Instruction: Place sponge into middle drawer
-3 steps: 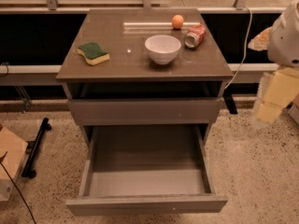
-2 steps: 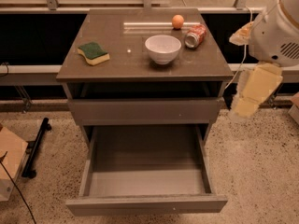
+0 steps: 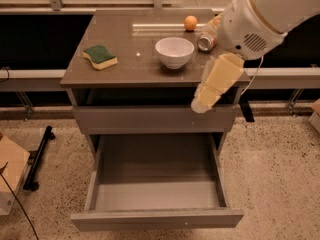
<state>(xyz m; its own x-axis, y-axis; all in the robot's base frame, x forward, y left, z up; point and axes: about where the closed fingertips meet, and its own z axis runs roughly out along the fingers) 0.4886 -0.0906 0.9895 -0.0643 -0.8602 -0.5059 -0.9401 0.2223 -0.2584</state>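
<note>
Sponge [image 3: 100,57] lies by the worktop's [image 3: 142,70] left edge; the gripper [image 3: 201,102] hangs at the front right corner, open or shut unclear.

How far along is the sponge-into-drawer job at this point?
Done: the middle drawer stands pulled open, with no sponge in it. In hand: the gripper hangs at the front right corner of the cabinet top, apart from the sponge, which lies on the left side. Left: reach the sponge, grasp it, carry it and release it in the drawer.
</note>
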